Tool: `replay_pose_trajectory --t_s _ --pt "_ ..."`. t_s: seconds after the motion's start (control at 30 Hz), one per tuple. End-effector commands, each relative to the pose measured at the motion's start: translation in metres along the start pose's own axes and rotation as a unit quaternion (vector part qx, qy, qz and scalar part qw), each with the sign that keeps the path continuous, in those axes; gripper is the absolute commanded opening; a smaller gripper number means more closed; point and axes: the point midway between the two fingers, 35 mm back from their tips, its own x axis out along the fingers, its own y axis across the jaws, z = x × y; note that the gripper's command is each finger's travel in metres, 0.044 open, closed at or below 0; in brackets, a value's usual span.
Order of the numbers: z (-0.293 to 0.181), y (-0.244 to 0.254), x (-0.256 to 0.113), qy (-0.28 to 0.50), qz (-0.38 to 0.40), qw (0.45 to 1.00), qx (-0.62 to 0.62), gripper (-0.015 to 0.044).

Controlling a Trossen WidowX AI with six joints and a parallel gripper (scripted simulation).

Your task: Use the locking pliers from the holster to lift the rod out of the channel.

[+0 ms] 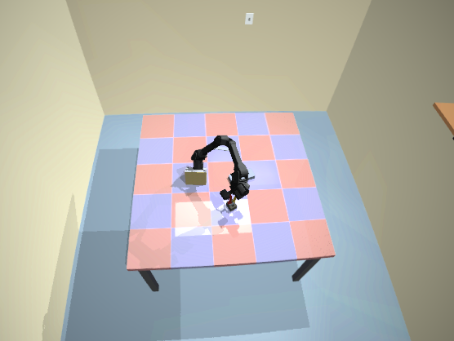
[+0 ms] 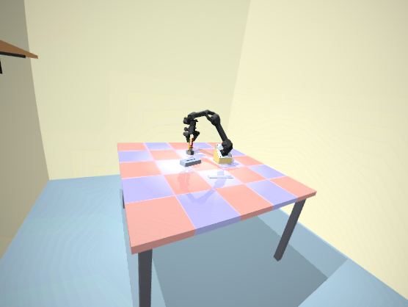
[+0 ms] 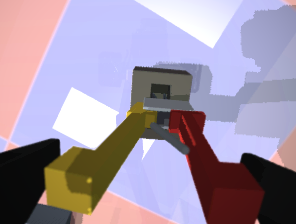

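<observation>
The end effector (image 1: 233,193) (image 2: 191,138) (image 3: 150,154) is spread wide, with nothing pinched in it. It points down over the pliers (image 1: 230,201) (image 2: 191,146) (image 3: 167,103), which stand upright in the holster (image 1: 232,207) (image 2: 189,152) (image 3: 142,90) on the bench (image 1: 269,204) (image 2: 154,220) (image 3: 50,90).

In the wrist view the yellow handle (image 3: 112,152) and the red handle (image 3: 202,155) splay apart toward the camera, both between the dark fingers. The yellow one is nearer the finger at the left edge of that view, the red one nearer the finger at the right. The red handle's end overlaps its finger in the view, and whether they touch I cannot tell. A thin grey lever (image 3: 171,139) slants between the handles.

The block (image 1: 250,175) (image 2: 190,161) with the slot in its top lies flat on the bench, near the holster but apart from it. The rod is too small to make out in the slot. A pale bar (image 1: 222,148) (image 2: 220,177) lies flat farther off, well apart from the holster. The arm (image 1: 238,157) (image 2: 221,132) arches over from its yellow-sided base (image 1: 195,178) (image 2: 222,161).
</observation>
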Motion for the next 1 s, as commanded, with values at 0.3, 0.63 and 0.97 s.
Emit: replay_pose_trajectory --t_s 0.3,0.63,0.97 --pt "-0.001 0.0 0.022 0.002 0.002 1.0 0.004 0.044" --pt "-0.001 0.0 0.024 0.002 0.002 1.0 0.004 0.0432" --pt "-0.001 0.0 0.024 0.002 0.002 1.0 0.004 0.0419"
